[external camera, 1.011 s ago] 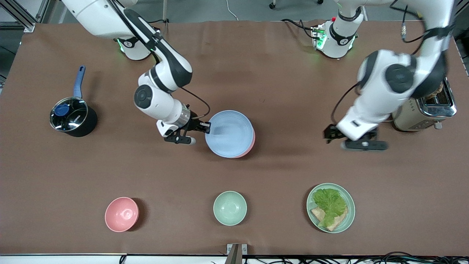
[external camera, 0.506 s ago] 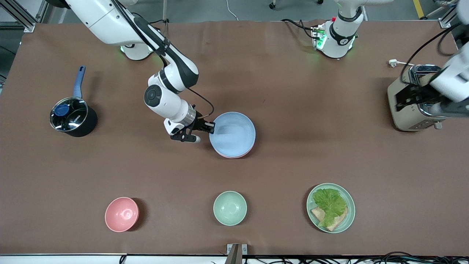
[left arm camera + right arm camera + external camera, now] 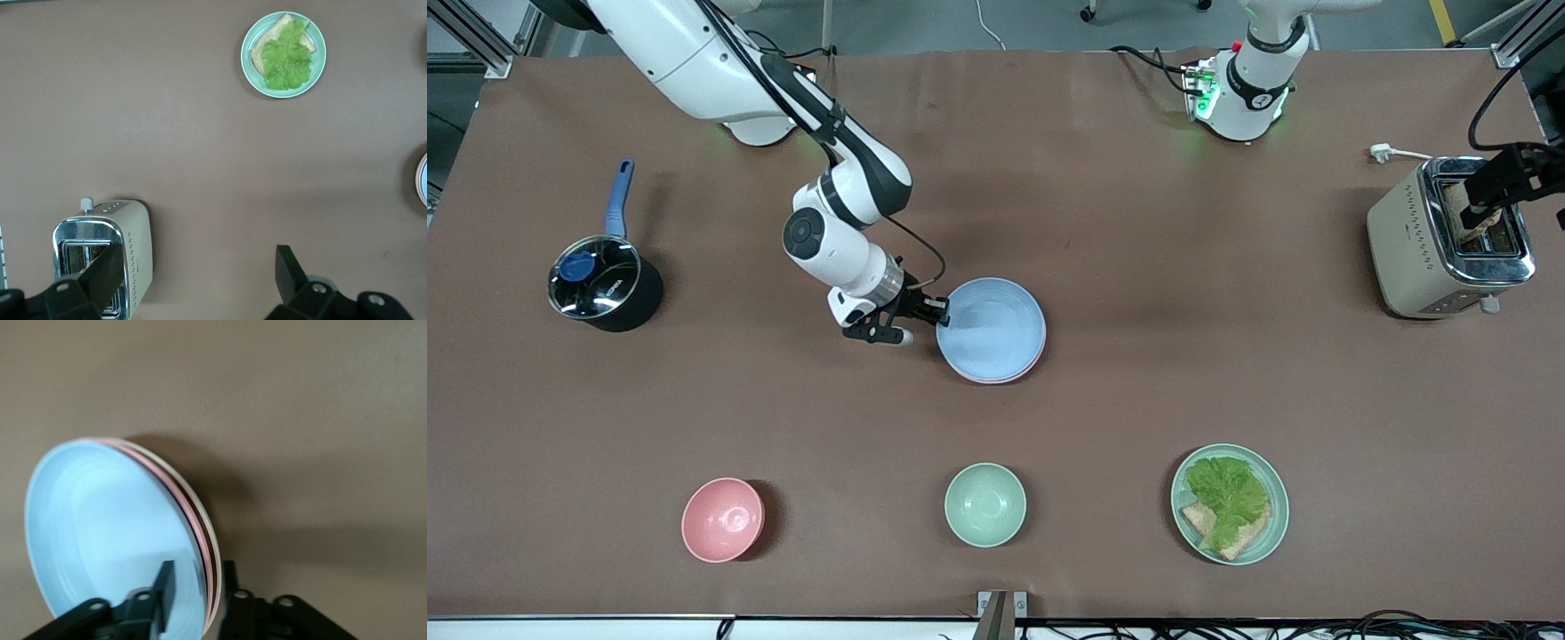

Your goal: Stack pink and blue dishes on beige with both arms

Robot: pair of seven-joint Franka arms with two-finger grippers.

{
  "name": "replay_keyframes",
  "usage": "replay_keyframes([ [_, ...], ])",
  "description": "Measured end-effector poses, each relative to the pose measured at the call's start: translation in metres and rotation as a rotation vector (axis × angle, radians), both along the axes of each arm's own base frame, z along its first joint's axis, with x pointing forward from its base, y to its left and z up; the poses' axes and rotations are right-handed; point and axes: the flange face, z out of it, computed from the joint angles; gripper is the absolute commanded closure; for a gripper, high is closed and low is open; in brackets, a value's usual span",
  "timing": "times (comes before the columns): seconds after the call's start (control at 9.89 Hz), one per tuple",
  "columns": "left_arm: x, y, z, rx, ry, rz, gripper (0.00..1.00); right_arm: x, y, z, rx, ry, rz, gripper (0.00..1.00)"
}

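Since the earlier frame, left gripper [image 3: 1507, 182] has withdrawn over the toaster [image 3: 1414, 236], fingers spread, empty. Right gripper [image 3: 925, 313] releases the flat mid-table stack's rim: blue plate [image 3: 991, 327] over pink plate [image 3: 179, 495], beige plate [image 3: 197, 503].

Stacked plates: three, blue plate [image 3: 992, 327] on pink plate [image 3: 200, 540] on beige plate [image 3: 212, 550]
Bowls: two, pink bowl [image 3: 722, 519], green bowl [image 3: 984, 504]
Food plate [image 3: 1276, 524]: one
Toaster [image 3: 1414, 240]: one
Saucepan [image 3: 605, 284]: one
Grippers: two, left gripper [image 3: 193, 277], right gripper [image 3: 925, 320]
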Motion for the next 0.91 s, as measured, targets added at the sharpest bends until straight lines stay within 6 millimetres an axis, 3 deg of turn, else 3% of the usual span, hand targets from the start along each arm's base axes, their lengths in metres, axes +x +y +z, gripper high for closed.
replay_keyframes([
  [0.2,-0.005,0.008,-0.002,-0.016,0.043,0.007,0.0,0.033,-0.052,0.061,-0.088,-0.024,0.024,0.0],
  [0.4,-0.006,0.016,-0.002,-0.045,0.048,0.025,0.0,0.056,-0.132,0.153,-0.216,-0.059,-0.021,0.0],
  [0.61,-0.006,0.016,-0.001,-0.046,0.046,0.043,0.0,0.062,-0.233,0.244,-0.311,-0.058,-0.09,0.0],
  [0.71,-0.006,0.014,-0.001,-0.046,0.044,0.041,0.0,0.06,-0.28,0.28,-0.328,-0.059,-0.115,0.0],
  [0.81,-0.006,0.01,0.0,-0.046,0.043,0.037,0.0,0.058,-0.316,0.311,-0.335,-0.059,-0.145,0.0],
  [0.91,-0.007,0.009,0.0,-0.046,0.042,0.035,0.0,0.056,-0.338,0.344,-0.339,-0.06,-0.136,0.0],
])
